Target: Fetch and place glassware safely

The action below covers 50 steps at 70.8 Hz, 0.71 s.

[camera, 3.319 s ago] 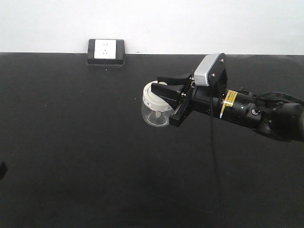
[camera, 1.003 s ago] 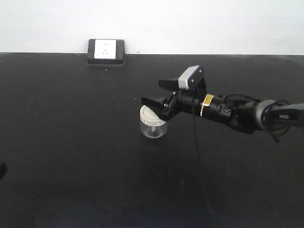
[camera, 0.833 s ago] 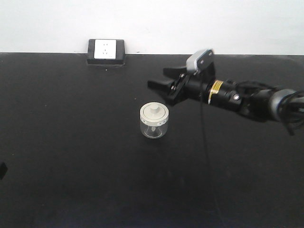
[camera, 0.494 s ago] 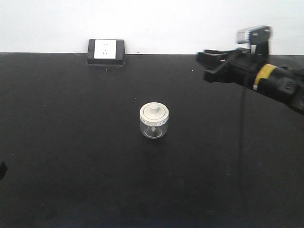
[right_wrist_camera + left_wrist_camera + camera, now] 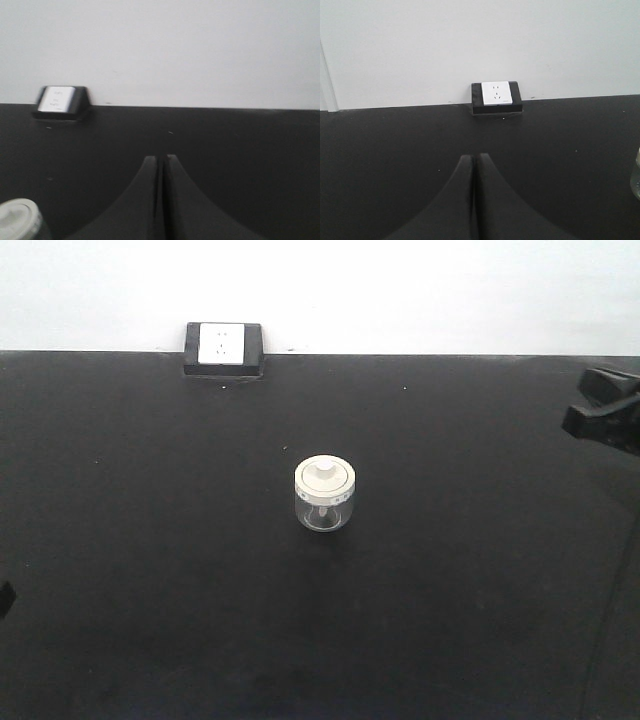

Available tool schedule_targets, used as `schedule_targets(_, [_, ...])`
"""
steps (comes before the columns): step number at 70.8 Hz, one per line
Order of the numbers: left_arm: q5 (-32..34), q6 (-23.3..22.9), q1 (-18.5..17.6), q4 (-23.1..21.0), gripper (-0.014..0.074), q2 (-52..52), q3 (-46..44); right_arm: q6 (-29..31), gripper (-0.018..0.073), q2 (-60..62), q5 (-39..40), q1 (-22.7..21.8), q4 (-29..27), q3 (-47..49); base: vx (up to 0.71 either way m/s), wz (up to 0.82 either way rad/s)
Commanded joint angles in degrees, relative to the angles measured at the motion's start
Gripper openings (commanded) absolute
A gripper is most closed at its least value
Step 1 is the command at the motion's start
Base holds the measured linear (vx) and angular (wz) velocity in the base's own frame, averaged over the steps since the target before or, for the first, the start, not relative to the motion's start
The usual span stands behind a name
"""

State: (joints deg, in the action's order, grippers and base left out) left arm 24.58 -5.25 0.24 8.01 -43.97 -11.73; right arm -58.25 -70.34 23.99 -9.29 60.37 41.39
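One jar [image 5: 325,494], one socket box [image 5: 223,348]

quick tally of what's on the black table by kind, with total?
Small clear glass jar with cream-white knobbed lid: 1
Black socket box with white faceplate, at the wall: 1
Total: 2

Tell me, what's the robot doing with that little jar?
Nothing is holding it right now. The small glass jar with its cream lid stands upright by itself in the middle of the black table. The right pincer is far off at the table's right edge, and its wrist camera shows it shut. The left pincer is shut too, pointing at the wall socket.
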Motion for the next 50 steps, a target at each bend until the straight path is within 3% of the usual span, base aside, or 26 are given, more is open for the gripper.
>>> schedule_targets(1, [4.2, -0.4, 0.0, -0.6, -0.0007, 0.0, -1.5, 0.1, -0.0003, 5.3, -4.5, 0.5, -1.2, -0.9, 0.0, 0.0])
schedule_targets(50, [4.2, -0.4, 0.0, -0.6, -0.0007, -0.1, -1.5, -1.4, -0.0003, 32.4, -15.8, 0.5, -1.0, -17.0, 0.0, 0.0])
